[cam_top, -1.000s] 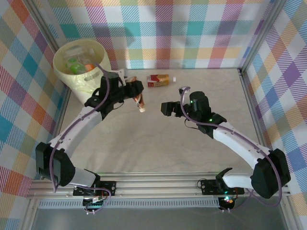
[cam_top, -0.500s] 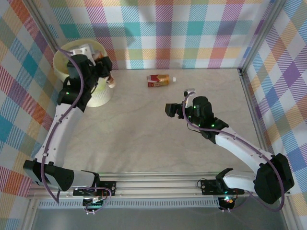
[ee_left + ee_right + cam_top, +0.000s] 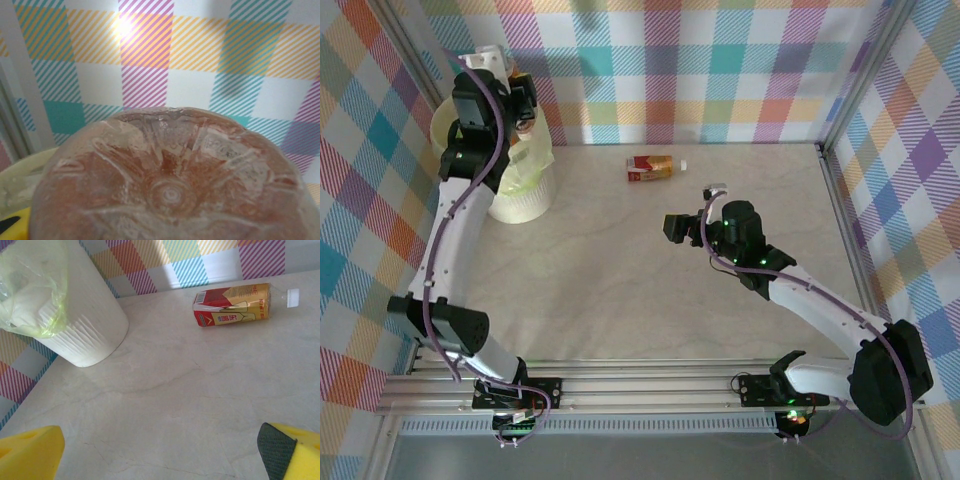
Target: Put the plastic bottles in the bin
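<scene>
Near edge: grey metal rail. Your table was pale beige, marbled, matte. Your right gripper hovered mid-table, jaws spread wide, holding nothing. Beyond it, one clear plastic bottle with a red-and-gold label lay on its side near the table's far edge; the label print was too small to read. Far left, the round pale-yellow translucent bin stood in the corner. Your left gripper sat over its rim, clamped on a reddish-brown ribbed-base plastic bottle. All round: multicolour plaid cloth walls.
</scene>
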